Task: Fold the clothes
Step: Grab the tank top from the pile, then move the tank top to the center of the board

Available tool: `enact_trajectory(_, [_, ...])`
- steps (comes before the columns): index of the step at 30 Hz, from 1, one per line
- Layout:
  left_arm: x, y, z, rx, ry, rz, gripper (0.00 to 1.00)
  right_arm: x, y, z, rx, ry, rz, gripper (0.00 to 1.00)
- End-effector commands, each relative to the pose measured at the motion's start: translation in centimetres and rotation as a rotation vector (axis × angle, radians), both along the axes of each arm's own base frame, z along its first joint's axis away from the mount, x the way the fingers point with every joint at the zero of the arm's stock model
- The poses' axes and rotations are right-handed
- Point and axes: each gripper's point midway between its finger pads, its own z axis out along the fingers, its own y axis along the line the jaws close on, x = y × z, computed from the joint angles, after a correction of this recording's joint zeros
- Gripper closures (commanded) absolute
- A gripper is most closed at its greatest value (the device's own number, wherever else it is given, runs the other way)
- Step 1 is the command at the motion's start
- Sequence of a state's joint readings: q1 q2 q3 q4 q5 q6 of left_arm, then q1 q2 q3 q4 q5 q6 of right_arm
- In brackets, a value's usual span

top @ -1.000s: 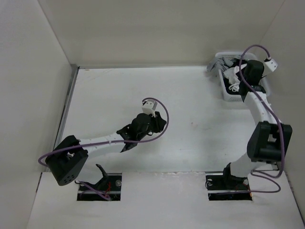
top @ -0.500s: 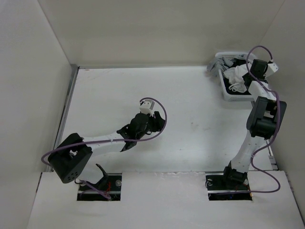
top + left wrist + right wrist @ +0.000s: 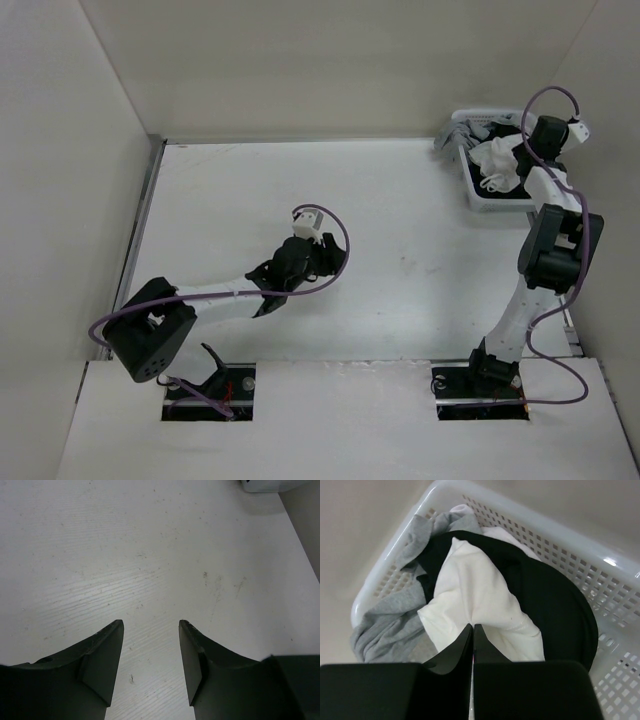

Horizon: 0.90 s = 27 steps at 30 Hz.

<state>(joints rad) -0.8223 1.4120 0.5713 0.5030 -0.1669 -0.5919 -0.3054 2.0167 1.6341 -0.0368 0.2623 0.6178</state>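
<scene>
Right claw (image 3: 471, 626) now tight on clothes (image 3: 470, 587)

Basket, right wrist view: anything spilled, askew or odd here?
Yes: the grey cloth spills over the rim of the basket at one corner. The white garment lies crumpled on the black garment, pinched by the shut right gripper. Nothing looks damaged.

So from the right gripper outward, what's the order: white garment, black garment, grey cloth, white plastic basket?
1. thin white garment, pinched by the right gripper.
2. black garment around it, grey cloth left: too close to call.
3. white plastic basket, wall behind.
</scene>
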Motion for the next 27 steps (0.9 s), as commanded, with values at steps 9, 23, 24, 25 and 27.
enact_trajectory(9, [0.9, 1.6, 3.9, -0.109, -0.077, 0.059, 0.55, -8.6, 18.9, 28.2, -0.127, -0.573, 0.426, 0.97])
enact_trajectory(23, [0.5, 16.4, 8.3, -0.223, -0.102, 0.452, 0.51, -26.2, 41.1, 2.2, 0.095, -0.145, 0.966, 0.39])
enact_trajectory(24, [0.3, 16.6, 7.9, -0.215, -0.095, 0.458, 0.51, -27.3, 40.7, 0.7, 0.1, -0.113, 0.967, 0.32])
enact_trajectory(25, [0.2, 16.6, 7.2, -0.201, -0.083, 0.46, 0.5, -28.3, 40.4, -0.2, 0.117, -0.096, 0.963, 0.29])
enact_trajectory(27, [0.4, 16.5, 5.5, -0.156, -0.039, 0.459, 0.5, -29.2, 39.0, -0.8, 0.128, -0.092, 0.939, 0.27])
